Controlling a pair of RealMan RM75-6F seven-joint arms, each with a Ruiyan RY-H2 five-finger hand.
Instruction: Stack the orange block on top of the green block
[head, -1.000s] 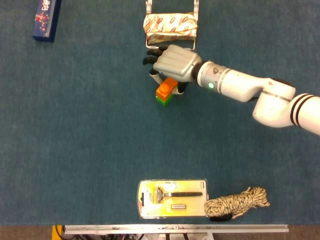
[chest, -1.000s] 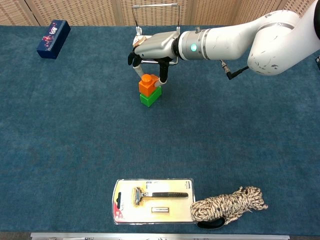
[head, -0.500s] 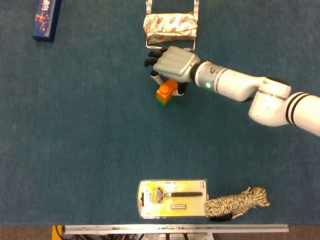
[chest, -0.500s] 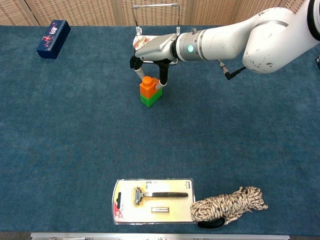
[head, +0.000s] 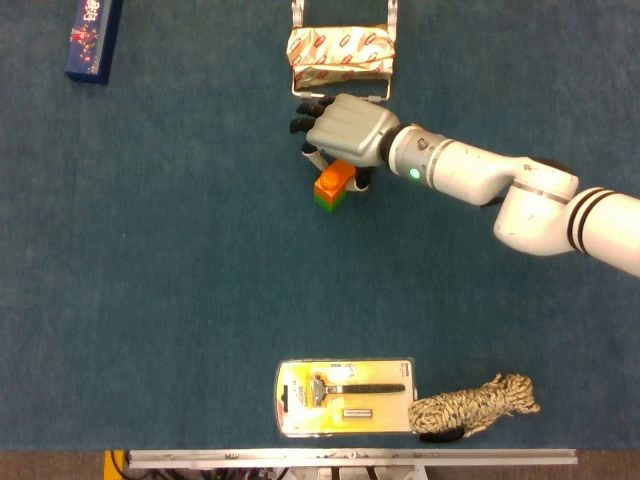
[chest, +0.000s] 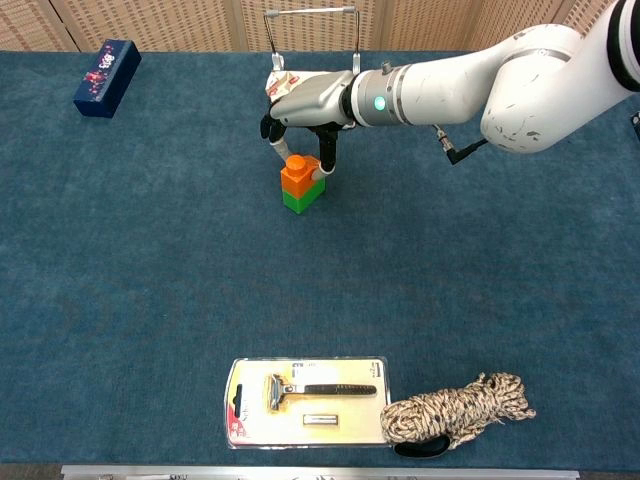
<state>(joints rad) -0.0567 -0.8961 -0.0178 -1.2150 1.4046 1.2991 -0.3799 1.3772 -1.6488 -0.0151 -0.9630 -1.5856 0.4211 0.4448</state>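
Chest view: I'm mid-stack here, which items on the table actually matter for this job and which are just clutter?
Belongs to the job:
- orange block, sitting on the green block
- green block
- right hand, fingers around the orange block

Just lying about:
- dark blue box, far left corner
- wrapped package in a wire rack
- packaged razor
- coiled rope

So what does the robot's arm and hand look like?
The right hand has a smooth silver-grey shell on its back and black fingers with pale grey tips on the thumb and forefinger. The right arm is glossy white and rounded, with a small green light near the wrist, dark bands further up, and a thin black cable beneath. The left arm isn't in view.
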